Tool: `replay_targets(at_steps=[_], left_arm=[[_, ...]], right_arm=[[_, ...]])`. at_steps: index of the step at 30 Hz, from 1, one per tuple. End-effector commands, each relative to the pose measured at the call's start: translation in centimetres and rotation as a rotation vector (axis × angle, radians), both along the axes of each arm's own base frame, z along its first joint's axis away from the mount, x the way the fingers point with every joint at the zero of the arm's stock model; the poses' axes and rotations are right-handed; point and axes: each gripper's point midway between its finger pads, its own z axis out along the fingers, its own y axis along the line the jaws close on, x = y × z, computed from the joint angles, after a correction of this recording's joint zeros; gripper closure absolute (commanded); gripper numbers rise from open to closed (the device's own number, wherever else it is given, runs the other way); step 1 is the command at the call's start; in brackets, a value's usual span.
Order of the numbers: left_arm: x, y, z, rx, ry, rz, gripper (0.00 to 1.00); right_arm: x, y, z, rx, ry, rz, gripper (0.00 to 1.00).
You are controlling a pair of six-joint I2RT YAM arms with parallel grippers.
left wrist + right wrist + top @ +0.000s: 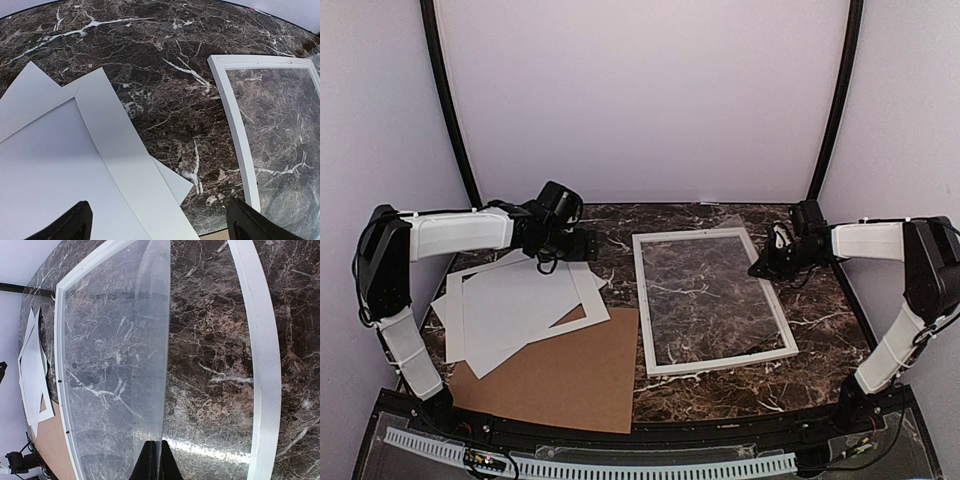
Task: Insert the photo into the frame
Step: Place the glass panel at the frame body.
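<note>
The white frame [642, 300] lies flat at the table's centre right; its rail also shows in the left wrist view [240, 130] and the right wrist view [261, 355]. My right gripper [761, 268] [156, 460] is shut on the edge of a clear pane [120, 355], held tilted up over the frame's opening. My left gripper [582, 245] [160, 227] is open and empty, hovering above the far right corner of a white wide-bordered mat [115, 150]. No printed photo face shows; only plain white sheets [510, 310] lie with the mat.
A brown cardboard sheet [560, 380] lies at the front left, partly under the white sheets. Bare marble [165, 90] separates the mat from the frame. The booth walls [640, 100] close in the table's back and sides.
</note>
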Motion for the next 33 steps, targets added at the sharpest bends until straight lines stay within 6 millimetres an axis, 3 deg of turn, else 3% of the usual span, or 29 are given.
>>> replay_targets(at_steps=[1, 9, 20, 23, 33], left_arm=[[-0.2, -2.1, 0.7, -0.026, -0.017, -0.047, 0.04], [-0.9, -5.4, 0.1, -0.048, -0.008, -0.106, 0.04], [-2.7, -11.2, 0.1, -0.123, -0.009, -0.209, 0.04], [-3.3, -12.6, -0.2, -0.131, -0.003, -0.234, 0.04], [-3.5, -12.9, -0.2, -0.112, -0.008, -0.236, 0.04]], right_arm=[[1.6, 0.0, 0.9, -0.009, -0.06, 0.007, 1.0], [1.7, 0.3, 0.8, -0.014, -0.067, 0.021, 0.98], [1.6, 0.4, 0.6, -0.018, -0.064, 0.025, 0.88], [1.6, 0.3, 0.5, -0.024, -0.062, 0.026, 0.89], [1.5, 0.1, 0.8, -0.029, -0.069, 0.015, 0.97]])
